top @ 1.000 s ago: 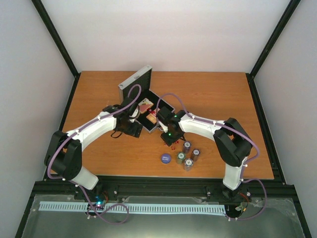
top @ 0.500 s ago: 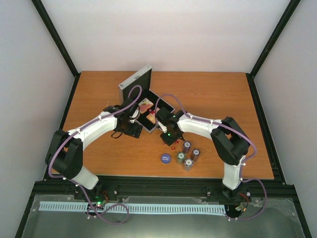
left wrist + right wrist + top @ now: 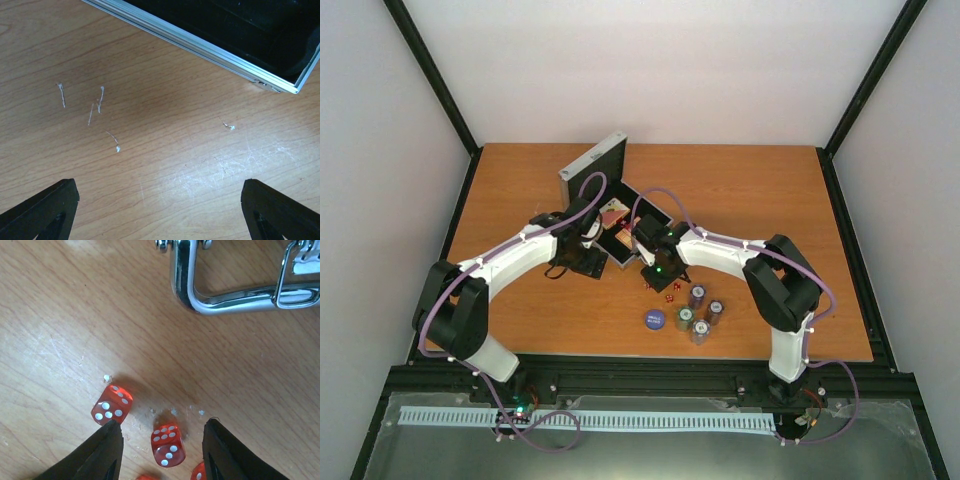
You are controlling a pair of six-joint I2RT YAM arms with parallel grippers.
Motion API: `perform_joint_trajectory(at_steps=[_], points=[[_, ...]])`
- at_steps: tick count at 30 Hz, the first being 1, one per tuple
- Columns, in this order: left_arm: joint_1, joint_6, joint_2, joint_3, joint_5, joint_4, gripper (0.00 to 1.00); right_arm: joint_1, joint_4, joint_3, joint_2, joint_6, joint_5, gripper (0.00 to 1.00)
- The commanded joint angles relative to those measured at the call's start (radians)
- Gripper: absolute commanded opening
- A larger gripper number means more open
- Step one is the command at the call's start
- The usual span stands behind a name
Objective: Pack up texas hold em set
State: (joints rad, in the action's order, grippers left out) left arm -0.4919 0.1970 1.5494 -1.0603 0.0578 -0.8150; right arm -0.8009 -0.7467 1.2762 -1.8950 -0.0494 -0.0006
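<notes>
Red translucent dice are now framed by the right gripper, shifted slightly toward the open silver metal case; its fingers are parted, so a pick-up is judged close. The left gripper is spread wide, empty, beside the case.

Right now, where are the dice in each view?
Top: dice at centre, on the near side of the open case.
Left wrist: not in it.
Right wrist: bottom centre, by the fingers.
Shared landmark: the case; left wrist shows its corner, right wrist its handle.
</notes>
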Motion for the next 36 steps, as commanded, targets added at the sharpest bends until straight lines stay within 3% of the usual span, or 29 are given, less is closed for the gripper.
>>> perform_joint_trajectory(at_steps=[1, 7, 36], points=[[0.012, -0.023, 0.005, -0.019, 0.002, 0.012, 0.92, -0.004, -0.006, -0.014, 0.030, -0.009, 0.019, 0.46], [0.015, -0.035, 0.016, -0.032, -0.002, 0.014, 0.92, -0.004, -0.005, -0.012, 0.115, -0.027, 0.047, 0.54], [0.019, -0.042, 0.043, -0.041, -0.004, 0.013, 0.92, -0.001, 0.053, -0.068, -0.023, -0.026, -0.002, 0.46]])
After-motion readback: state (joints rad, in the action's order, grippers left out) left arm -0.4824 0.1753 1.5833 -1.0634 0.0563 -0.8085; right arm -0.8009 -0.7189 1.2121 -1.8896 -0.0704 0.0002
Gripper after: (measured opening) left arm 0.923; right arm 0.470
